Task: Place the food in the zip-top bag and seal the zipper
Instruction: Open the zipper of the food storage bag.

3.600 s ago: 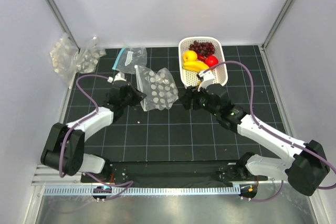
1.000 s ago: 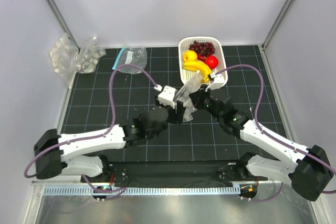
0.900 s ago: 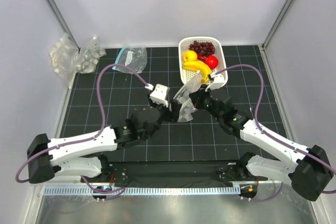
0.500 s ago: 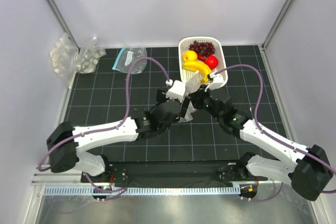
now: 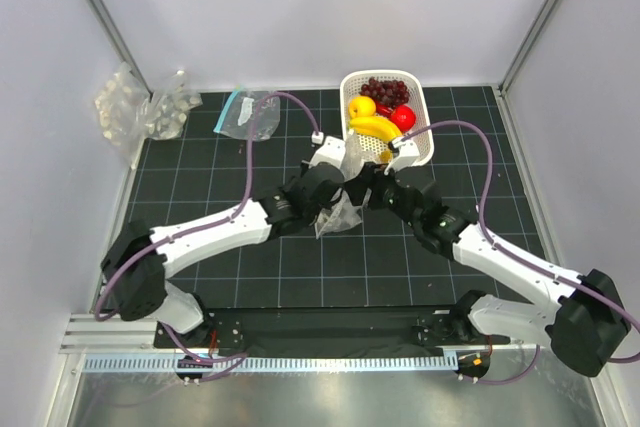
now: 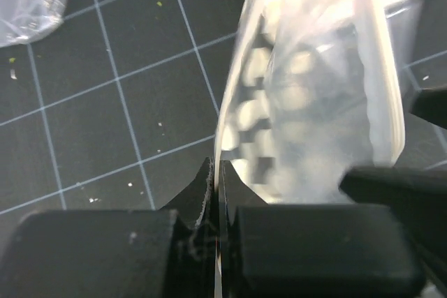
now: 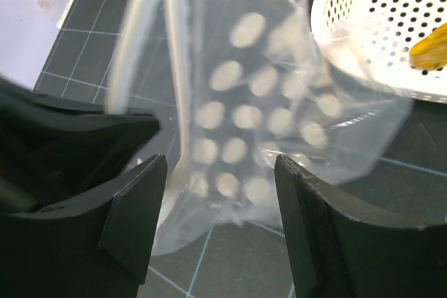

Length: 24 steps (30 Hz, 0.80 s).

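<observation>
Clear zip-top bag (image 6: 307,88) hangs just before the white basket (image 5: 415,155), left gripper (image 6: 216,172) clenched on its rim; right gripper (image 7: 218,165) spread (seemingly not touching) should pinch the opposite lip, pulling gently.

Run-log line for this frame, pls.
phase: bag handling | left gripper: shut on zip-top bag edge | right gripper: open, at bag | food: all in white basket, none bagged

Clear zip-top bag (image 7: 244,137) with pale dots, white perforated basket (image 7: 377,33), black gridded mat (image 5: 250,267)
</observation>
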Available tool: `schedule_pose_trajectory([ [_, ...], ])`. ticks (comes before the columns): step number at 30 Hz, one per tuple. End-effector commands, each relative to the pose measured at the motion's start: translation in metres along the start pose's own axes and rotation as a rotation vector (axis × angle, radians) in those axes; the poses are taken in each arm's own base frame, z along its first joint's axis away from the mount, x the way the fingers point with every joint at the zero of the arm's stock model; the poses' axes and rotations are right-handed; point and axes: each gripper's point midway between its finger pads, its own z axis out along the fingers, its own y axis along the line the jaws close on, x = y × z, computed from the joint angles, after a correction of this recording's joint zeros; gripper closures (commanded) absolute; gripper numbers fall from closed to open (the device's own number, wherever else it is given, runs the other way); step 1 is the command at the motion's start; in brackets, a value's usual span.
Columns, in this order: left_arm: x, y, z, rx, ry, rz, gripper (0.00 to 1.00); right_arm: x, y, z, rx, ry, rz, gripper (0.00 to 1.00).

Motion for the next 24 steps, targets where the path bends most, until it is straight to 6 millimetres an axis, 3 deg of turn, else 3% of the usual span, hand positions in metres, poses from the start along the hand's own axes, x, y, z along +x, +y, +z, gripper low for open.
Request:
schedule_pose_trajectory([
  [1, -0.035, 0.019, -0.032, -0.002, -0.099, -0.084, 1.00, -0.021, 0.017, 0.001, -0.044, -0.037, -0.001, 0.29],
  [8, -0.041, 0.021, -0.056, 0.099, -0.123, -0.169, 1.00, -0.030, -0.001, -0.007, 0.034, -0.107, 0.011, 0.29],
  [11, -0.043, 0.024, -0.060, 0.135, -0.118, -0.219, 1.00, -0.032, 0.005, -0.013, -0.010, -0.139, 0.021, 0.34],
  [17, -0.036, 0.035, -0.051, 0.175, -0.075, -0.329, 1.00, -0.044, 0.010, -0.031, -0.073, -0.235, 0.042, 0.35],
  [19, -0.034, 0.039, -0.046, 0.181, -0.061, -0.355, 1.00, -0.048, 0.009, -0.036, -0.079, -0.266, 0.058, 0.32],
  [21, -0.029, 0.037, -0.041, 0.210, -0.031, -0.388, 1.00, -0.053, 0.006, -0.042, -0.076, -0.307, 0.082, 0.22],
  [24, -0.029, 0.033, -0.037, 0.268, -0.015, -0.449, 1.00, -0.054, -0.009, -0.043, 0.009, -0.317, 0.116, 0.19],
])
